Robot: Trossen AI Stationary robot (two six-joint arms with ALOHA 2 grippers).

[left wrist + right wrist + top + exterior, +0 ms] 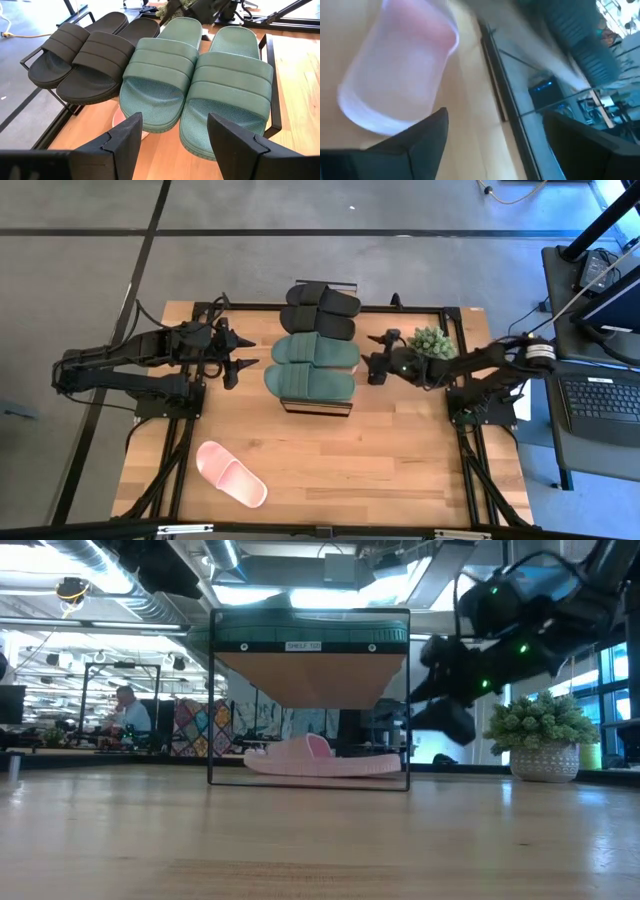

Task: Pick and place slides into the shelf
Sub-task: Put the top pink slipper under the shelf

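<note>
Left fingers [172, 145]: part open, empty, aimed at the green pair from just beside the shelf; left of centre in the high view [237, 352].
Right fingers [490, 145]: apart, holding nothing, with a pink slide lying just ahead of them; right of the shelf in the high view [370, 366].
Shelf [318, 409]: centre of the counter [400, 470], top board full.
Black pair [320, 310]: on the top board, upper end in the high view.
Green pair [312, 366]: on the top board, side by side, touching, just below the black pair in that view.
Pink slide, under the shelf: lying flat under the top board, centre of the low view.
Pink slide, loose [231, 473]: on the counter, lower left of the high view, well apart from the shelf.
Progress: five of six stored, by the look of it.
Left to do: fetch the loose pink slide, set it beside its mate under the shelf.
Plant [432, 342]: right of the shelf, near the right arm.
</note>
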